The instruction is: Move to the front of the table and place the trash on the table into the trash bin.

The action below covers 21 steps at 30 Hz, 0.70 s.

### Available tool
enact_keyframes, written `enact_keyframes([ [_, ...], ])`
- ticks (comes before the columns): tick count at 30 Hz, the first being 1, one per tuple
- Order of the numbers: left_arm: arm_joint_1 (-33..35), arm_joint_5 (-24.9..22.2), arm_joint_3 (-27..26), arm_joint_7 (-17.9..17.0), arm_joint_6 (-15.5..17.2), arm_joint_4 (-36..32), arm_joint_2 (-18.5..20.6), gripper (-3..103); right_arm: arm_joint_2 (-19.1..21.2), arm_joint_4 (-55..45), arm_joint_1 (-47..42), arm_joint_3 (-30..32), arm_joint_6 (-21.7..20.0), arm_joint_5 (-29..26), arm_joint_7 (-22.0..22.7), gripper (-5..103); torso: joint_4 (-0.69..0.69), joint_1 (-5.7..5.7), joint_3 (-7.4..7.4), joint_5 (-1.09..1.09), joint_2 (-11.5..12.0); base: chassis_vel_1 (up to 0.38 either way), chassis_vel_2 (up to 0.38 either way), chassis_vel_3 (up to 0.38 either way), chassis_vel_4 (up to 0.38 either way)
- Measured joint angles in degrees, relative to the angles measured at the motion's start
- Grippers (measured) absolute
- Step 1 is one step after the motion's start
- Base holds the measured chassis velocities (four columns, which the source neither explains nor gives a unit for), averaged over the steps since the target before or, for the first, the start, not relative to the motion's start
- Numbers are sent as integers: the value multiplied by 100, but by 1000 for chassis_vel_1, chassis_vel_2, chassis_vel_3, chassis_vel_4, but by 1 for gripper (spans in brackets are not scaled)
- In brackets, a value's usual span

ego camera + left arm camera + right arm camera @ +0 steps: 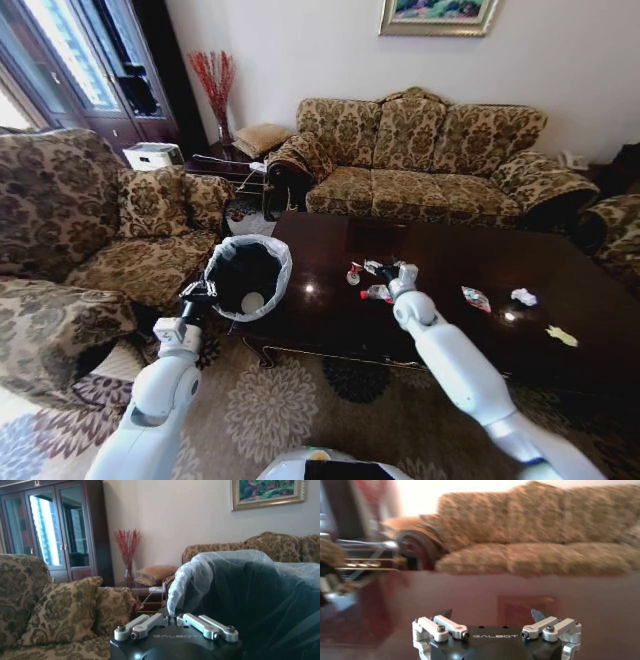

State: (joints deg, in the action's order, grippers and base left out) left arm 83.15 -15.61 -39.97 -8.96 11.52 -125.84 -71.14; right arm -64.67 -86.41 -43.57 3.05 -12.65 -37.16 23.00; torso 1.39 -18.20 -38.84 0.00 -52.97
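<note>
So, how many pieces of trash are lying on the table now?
5: a red-white piece and a bottle beside the right gripper, a wrapper and a tissue farther right, and a yellowish scrap near the right end. The gripper may hide more.

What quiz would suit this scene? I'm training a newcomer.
1. True or false: the fingers of the right gripper are open.
2. What lies inside the round black bin lined with a translucent white bag?
3. Which lies nearest the right end of the dark glossy reddish-brown wooden table? A crumpled white tissue; B yellowish scrap; C colourful wrapper.
Key: 1 true; 2 what looks like a white cup; 3 B.
</note>
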Motion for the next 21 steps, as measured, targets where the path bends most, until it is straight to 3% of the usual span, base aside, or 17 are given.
enact_keyframes([
  [3,3,8,6,11,-11,0,1,3,-224,43,-216,76,50,-157,536,100,-1,0,0,0,0,-54,-74,-63,-62],
  [4,3,8,6,11,-11,0,1,3,-224,43,-216,76,50,-157,536,100,-1,0,0,0,0,-59,-87,-63,-60],
  [7,1,-1,23,56,-15,-5,29,3,-576,-71,-442,249,98,-562,1256,100,-6,0,0,-1,0,-81,-106,-94,-97],
  [11,4,-12,60,76,-15,-32,35,3,-867,-84,-406,324,140,-931,1696,100,-8,0,1,0,0,-87,-92,-94,-75],
  [18,70,-10,57,107,-27,-79,40,3,-1108,165,-69,320,157,-1147,1548,100,1,0,0,-2,0,-19,-13,-13,-8],
  [21,76,-10,49,138,-37,-92,66,3,-1426,343,286,226,155,-1560,1756,100,0,0,1,-1,0,0,0,0,0],
])
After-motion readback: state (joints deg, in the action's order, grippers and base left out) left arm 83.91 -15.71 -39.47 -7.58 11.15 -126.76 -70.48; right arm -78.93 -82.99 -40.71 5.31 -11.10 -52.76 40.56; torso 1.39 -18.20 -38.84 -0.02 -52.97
